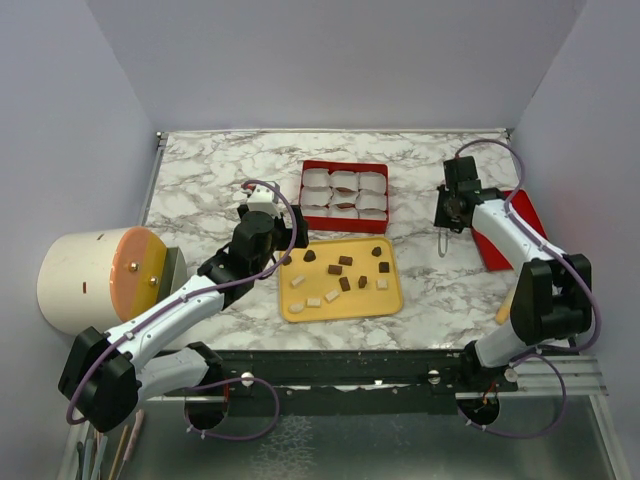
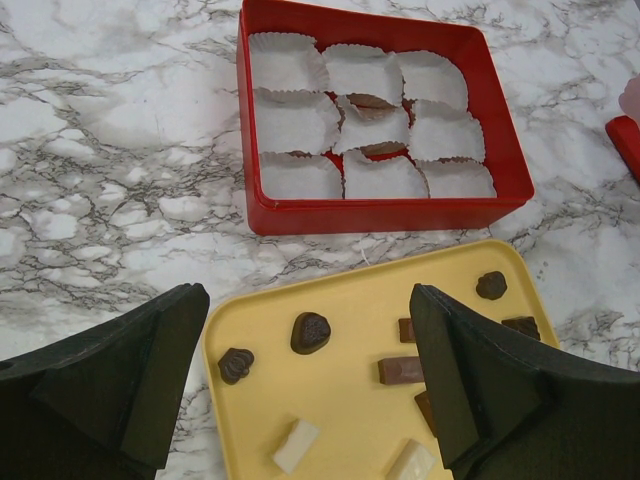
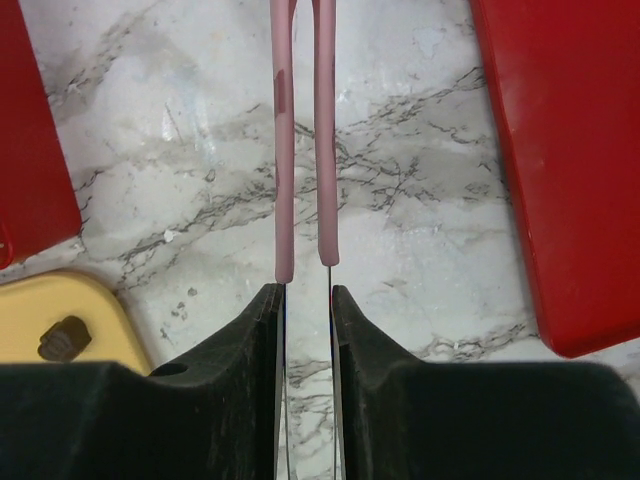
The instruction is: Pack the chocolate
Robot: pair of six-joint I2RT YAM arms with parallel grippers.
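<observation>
Small dark-to-mid-brown chocolate pieces (image 1: 345,262) scattered on flat yellow plastic tray (image 2: 340,410), mid white grey-veined marble-pattern surface (image 2: 100,150). Tray just on near side of open red rectangular box (image 2: 380,215).

Brown pieces mostly on tray's far half. Pale cream blocks (image 2: 296,445) along its near half.

One oblong brown bar (image 2: 400,370) lying flat, long axis left-right in left wrist view. Domed brown piece (image 2: 310,332) just left of it, no clear long axis.

Box lined with white crimped paper cups (image 2: 290,62). Brown showing in two cups of middle column.

Left tool (image 2: 307,297) spread wide, empty, above tray's far-left corner, facing box.

Right tool (image 3: 305,300) clamped on pink-sleeved metal tweezers (image 3: 285,150), well right of tray, between box and flat red lid (image 3: 560,150). Tweezers' long axis in line with tool, tips away from wrist, over bare marble.
</observation>
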